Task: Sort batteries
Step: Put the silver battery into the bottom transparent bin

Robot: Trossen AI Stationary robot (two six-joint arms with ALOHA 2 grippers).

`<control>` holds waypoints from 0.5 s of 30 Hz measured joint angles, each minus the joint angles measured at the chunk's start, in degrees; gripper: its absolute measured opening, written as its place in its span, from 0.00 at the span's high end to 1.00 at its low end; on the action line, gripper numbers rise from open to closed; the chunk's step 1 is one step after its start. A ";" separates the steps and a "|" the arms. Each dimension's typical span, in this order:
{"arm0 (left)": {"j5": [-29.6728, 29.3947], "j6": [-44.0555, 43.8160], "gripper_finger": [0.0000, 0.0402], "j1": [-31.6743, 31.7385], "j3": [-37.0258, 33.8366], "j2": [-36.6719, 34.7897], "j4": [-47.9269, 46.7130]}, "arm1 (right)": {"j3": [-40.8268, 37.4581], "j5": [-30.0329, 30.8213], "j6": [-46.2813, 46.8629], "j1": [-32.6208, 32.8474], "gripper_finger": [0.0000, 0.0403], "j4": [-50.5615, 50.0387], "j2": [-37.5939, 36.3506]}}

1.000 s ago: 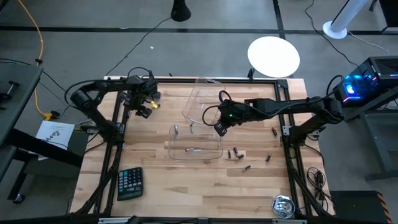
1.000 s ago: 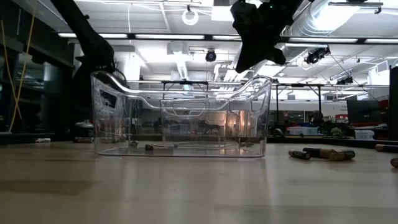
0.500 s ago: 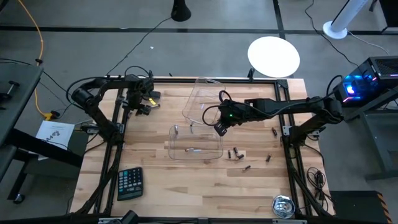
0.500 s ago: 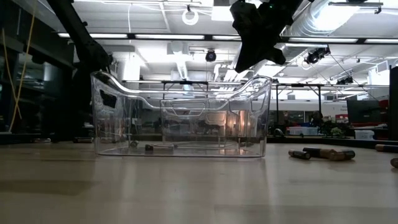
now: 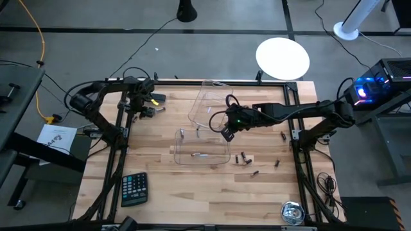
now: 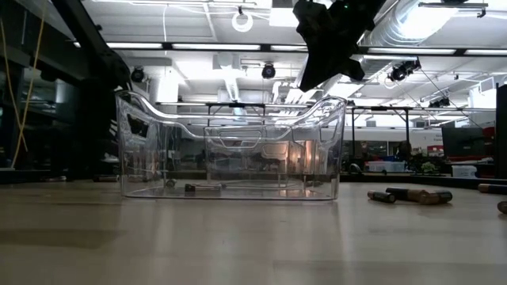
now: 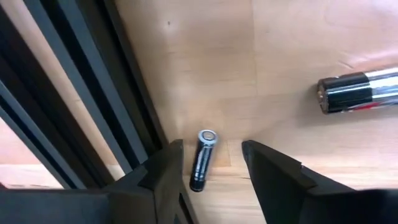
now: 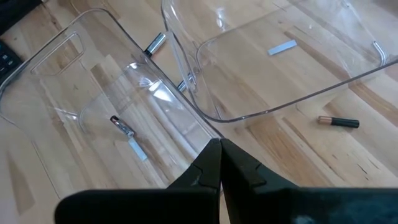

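My left gripper (image 5: 146, 108) is low over the table's far left corner and stands open. A small dark battery (image 7: 203, 158) lies on the wood between its fingers, nearer one finger; I cannot tell if they touch. A bigger silvery battery (image 7: 359, 91) lies a little off. My right gripper (image 5: 225, 133) hangs shut and empty above the two clear trays, seen in its wrist view (image 8: 219, 146). The near tray (image 5: 202, 146) holds a battery (image 8: 122, 126). Several batteries (image 5: 244, 158) lie on the table right of the trays.
The far clear tray (image 5: 209, 102) stands tilted behind the near one. Black frame bars (image 7: 74, 93) run close beside my left gripper. A calculator (image 5: 134, 188) lies near left and a round tape measure (image 5: 292, 212) near right. More batteries (image 5: 283, 136) lie by the right edge.
My left gripper has gone toward the table's far left corner and sunk nearer the wood, rolling somewhat. My right gripper has kept still above the trays.
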 joint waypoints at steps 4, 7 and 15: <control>0.81 0.00 0.73 -1.18 -1.49 -0.35 1.37 | 0.00 0.18 0.02 0.00 1.00 0.00 0.00; 1.63 1.10 0.90 -2.18 -1.65 -0.36 1.45 | 0.00 0.18 0.02 0.00 1.00 0.00 0.00; 4.81 2.26 0.95 -5.35 1.22 -2.06 1.32 | 0.00 0.17 0.04 0.00 1.00 -0.02 0.00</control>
